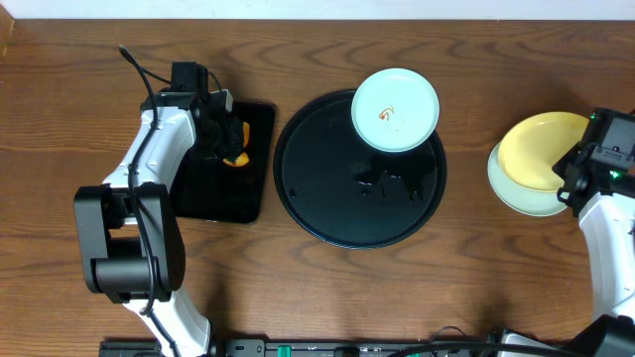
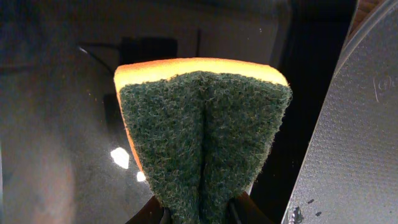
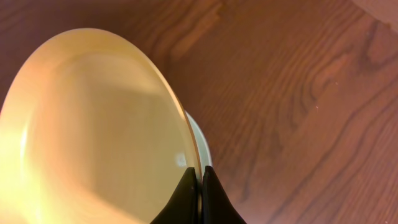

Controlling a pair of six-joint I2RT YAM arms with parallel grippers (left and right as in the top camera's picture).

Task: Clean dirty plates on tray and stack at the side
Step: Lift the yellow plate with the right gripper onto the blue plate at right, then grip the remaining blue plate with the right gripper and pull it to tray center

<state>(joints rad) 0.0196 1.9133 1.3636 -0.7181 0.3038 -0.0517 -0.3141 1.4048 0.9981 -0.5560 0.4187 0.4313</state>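
Stacking the yellow plate [image 1: 541,149], my right gripper [image 3: 199,172] pinched its rim over the mint plate [image 1: 508,195]; left gripper [image 2: 199,214] squeezed the sponge [image 2: 205,137]; release seemed due next.

Likely a robotics lab bench: a left arm [image 1: 159,149] and a right arm [image 1: 605,248] mounted at the near edge of a wooden table [image 1: 79,99], a loose cable [image 1: 139,69] far left, and a plate [image 1: 395,109] staged on a black tray [image 1: 298,188].

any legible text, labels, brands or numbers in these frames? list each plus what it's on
No readable text in any view.
Embossed mark on the round tray, left wrist view: too blurred to read.
Orange squiggle on the white plate, overhead: a smear, not writing.
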